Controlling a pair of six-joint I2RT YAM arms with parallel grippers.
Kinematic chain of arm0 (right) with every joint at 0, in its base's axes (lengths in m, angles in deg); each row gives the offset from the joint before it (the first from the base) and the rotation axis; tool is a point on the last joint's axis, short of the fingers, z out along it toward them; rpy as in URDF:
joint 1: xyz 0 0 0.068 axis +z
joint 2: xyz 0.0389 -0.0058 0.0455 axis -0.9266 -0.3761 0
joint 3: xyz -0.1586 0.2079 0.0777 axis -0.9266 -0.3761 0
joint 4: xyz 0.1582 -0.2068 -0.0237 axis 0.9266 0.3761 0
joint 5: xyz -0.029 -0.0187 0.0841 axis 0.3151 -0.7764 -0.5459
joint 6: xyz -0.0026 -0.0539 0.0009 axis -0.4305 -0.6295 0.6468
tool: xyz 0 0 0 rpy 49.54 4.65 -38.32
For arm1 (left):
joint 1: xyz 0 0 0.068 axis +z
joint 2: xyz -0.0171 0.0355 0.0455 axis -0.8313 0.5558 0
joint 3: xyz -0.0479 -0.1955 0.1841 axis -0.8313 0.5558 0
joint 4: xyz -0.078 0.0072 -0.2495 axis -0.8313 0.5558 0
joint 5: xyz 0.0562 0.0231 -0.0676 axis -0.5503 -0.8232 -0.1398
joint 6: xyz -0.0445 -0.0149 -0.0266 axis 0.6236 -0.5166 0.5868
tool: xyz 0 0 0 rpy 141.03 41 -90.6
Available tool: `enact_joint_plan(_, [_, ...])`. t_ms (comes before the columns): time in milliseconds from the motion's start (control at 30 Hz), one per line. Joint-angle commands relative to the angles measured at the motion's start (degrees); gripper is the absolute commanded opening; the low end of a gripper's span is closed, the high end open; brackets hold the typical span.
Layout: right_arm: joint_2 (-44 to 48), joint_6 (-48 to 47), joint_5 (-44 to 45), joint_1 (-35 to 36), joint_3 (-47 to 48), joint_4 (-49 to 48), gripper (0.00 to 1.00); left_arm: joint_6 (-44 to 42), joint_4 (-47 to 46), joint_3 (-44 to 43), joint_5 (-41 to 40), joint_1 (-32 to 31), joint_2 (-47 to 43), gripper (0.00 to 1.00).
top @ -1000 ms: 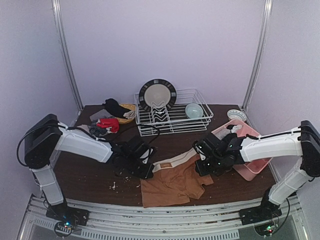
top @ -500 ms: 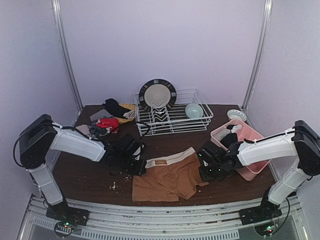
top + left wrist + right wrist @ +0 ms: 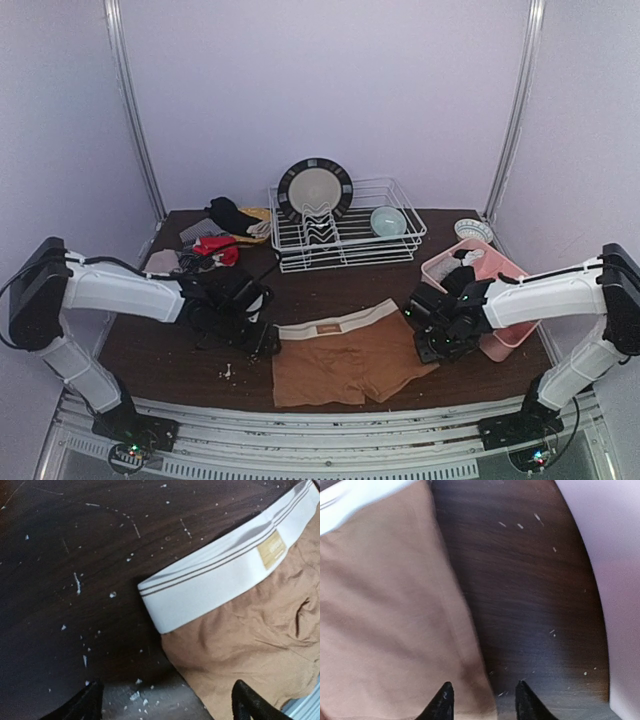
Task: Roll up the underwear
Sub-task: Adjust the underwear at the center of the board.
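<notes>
Dark wood table [image 3: 330, 285], lilac walls; white crumbs [image 3: 77, 582] scattered on top. Brown underwear [image 3: 345, 355] spread flat at near centre, white waistband [image 3: 225, 575] toward far side. Left gripper [image 3: 170, 705] just beside left end of waistband, fingers wide apart, nothing between. Right gripper [image 3: 485, 702] over right edge of garment, jaws moderately parted, cloth edge lying below gap, not pinched. Other underwear [image 3: 215, 240] heaped at far left. Wire dish rack [image 3: 350, 250] at back; pink tray [image 3: 515, 330] at right.
</notes>
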Motion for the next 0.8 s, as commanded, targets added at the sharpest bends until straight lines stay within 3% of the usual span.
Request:
enact_joint_plan(0, [4.78,-0.65,1.1,3.42,4.96,2.5,0.43,-0.87,3.33,0.59,0.94,-1.13,-8.32,0.94])
enact_joint_plan(167, [2.0,-1.42,-3.53,8.49,8.59,-4.04,0.48,2.19,3.42,3.44,-0.01,-3.13,-14.38,0.93])
enact_joint_plan(367, [-5.53,-2.17,-4.24,4.65,13.01,-11.79,0.42,5.52,-7.68,11.07,4.88,-4.5,-18.41,0.73])
enact_joint_plan(467, [-9.64,-0.98,-1.16,1.1,16.74,-10.62,0.37,4.53,-10.44,8.86,5.62,-8.85,-14.54,0.62])
enact_joint_plan(567, [-14.35,-0.63,-1.84,-2.81,19.59,-9.78,0.34,3.75,-11.63,5.96,4.78,-13.51,-7.37,0.44])
enact_joint_plan(767, [-22.94,-2.58,-3.5,-4.94,25.73,-5.85,0.27,6.51,-17.32,6.98,4.21,-15.67,0.5,0.22])
